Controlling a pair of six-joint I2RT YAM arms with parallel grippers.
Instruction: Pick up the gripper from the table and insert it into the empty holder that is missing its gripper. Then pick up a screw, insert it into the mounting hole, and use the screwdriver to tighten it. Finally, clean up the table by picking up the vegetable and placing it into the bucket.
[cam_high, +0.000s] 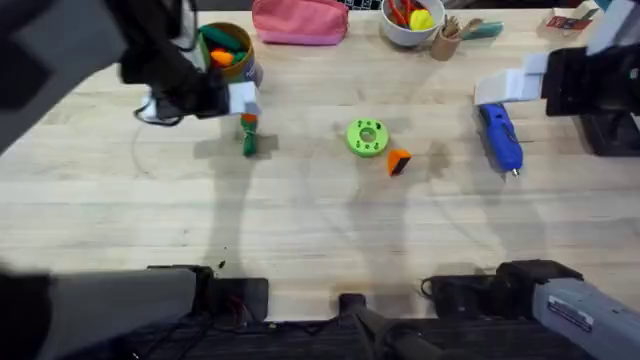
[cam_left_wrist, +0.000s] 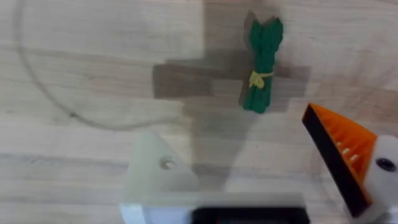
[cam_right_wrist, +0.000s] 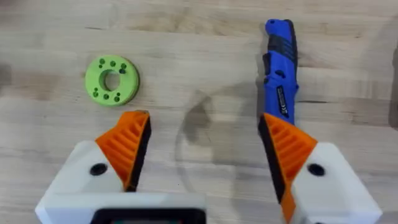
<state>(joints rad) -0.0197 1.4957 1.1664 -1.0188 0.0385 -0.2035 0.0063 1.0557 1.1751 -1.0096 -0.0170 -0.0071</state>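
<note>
Screwdriver (cam_high: 500, 137) lies lengthwise, tip toward the bases.

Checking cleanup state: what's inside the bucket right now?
The bucket holds orange and green toy pieces; the left arm covers part of it, so the rest can't be seen. The vegetable isn't in it: it lies on the table.

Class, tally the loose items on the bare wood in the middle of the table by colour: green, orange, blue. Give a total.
Green: 2, the vegetable and the green disc
Orange: 1, the small orange piece
Blue: 1, the screwdriver
Total: 4
</note>
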